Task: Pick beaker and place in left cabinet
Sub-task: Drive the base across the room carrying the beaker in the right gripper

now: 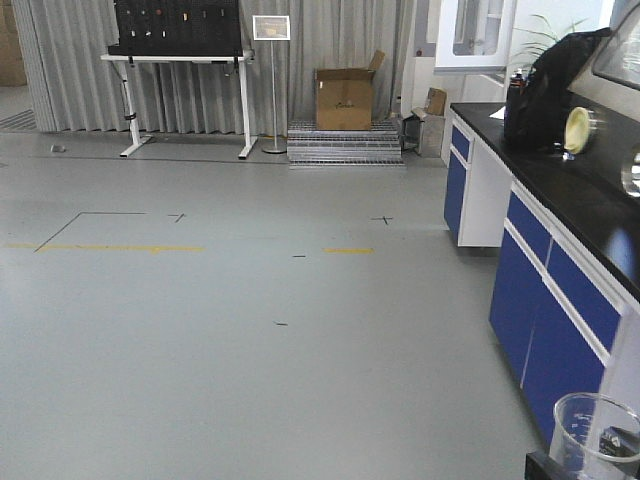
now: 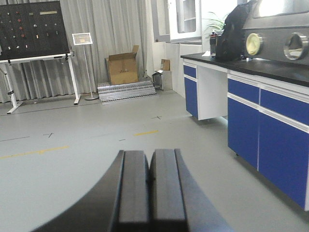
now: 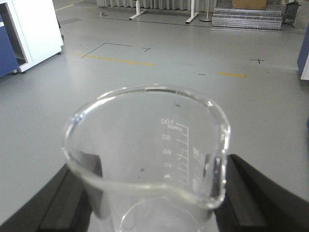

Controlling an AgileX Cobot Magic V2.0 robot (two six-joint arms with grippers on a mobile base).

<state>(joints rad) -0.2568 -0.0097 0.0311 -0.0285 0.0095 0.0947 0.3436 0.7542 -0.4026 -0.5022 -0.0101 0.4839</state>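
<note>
The beaker (image 3: 149, 159) is clear glass with a pouring spout and white graduation marks, and it is empty and upright. My right gripper (image 3: 154, 195) is shut on it, with black fingers (image 3: 248, 193) pressed against both sides of its wall. In the front view the beaker (image 1: 598, 432) shows at the bottom right corner, above the floor beside the blue bench. My left gripper (image 2: 149, 169) is shut with its pads together and nothing between them, hovering over bare floor. The left cabinet is in view at the upper left edge of the right wrist view.
A blue-fronted bench with a black top (image 1: 560, 290) runs along the right, carrying a black backpack (image 1: 560, 85) and a glove box (image 2: 275, 38). A pegboard stand (image 1: 180, 60), sign stand (image 1: 272, 85), cardboard box (image 1: 344, 98) and metal ramp (image 1: 345, 142) line the curtain wall.
</note>
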